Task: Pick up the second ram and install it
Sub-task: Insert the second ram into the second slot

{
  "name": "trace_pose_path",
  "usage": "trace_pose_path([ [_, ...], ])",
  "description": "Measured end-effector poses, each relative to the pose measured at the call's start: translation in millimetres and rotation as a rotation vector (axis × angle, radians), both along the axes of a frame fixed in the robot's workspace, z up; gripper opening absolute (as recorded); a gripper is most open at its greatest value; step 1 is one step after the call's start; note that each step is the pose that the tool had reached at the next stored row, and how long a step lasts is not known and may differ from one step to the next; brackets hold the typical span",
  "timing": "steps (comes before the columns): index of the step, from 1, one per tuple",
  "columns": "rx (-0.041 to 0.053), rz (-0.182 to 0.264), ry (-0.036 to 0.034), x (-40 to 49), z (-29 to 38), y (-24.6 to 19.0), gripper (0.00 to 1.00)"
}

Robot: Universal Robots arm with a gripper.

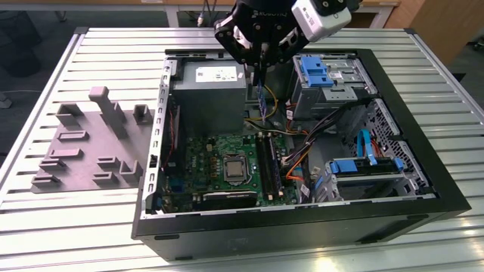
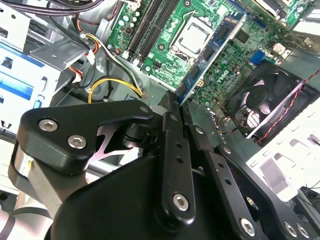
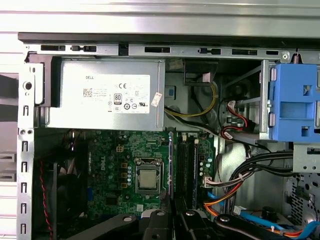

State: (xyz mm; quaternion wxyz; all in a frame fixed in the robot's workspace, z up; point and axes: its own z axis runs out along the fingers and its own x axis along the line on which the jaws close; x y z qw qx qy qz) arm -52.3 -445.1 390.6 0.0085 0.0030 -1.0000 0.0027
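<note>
My gripper (image 1: 261, 67) hangs over the open computer case (image 1: 302, 215), shut on the top end of the second ram (image 1: 262, 97). The stick is a thin blue-green board that hangs on edge, pointing down toward the green motherboard (image 1: 208, 161). In the second wrist view the ram (image 2: 215, 50) runs out from between the black fingers (image 2: 172, 130) above the board. In the first wrist view it shows edge-on as a thin line (image 3: 170, 165) just beside the long black memory slots (image 3: 187, 165). The stick's lower end is still clear above the slots (image 1: 269, 161).
A grey power supply (image 1: 208, 93) sits right beside the stick. Blue drive brackets (image 1: 314, 71) and bundled cables (image 1: 302, 153) crowd the exterior view's right. The processor socket (image 1: 234, 168) lies next to the slots, and a case fan (image 2: 265, 100) sits at the case wall. A grey fixture plate (image 1: 90, 141) lies outside the case.
</note>
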Motion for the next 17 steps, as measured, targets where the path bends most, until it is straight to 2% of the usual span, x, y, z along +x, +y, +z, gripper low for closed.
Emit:
trace_pose_path([
  [4, -0.0003, 0.000, -0.0027, 0.1, -0.8, 0.0, 0.14],
  [17, -0.0004, 0.000, -0.0035, 1.7, -4.0, 0.0, 0.14],
])
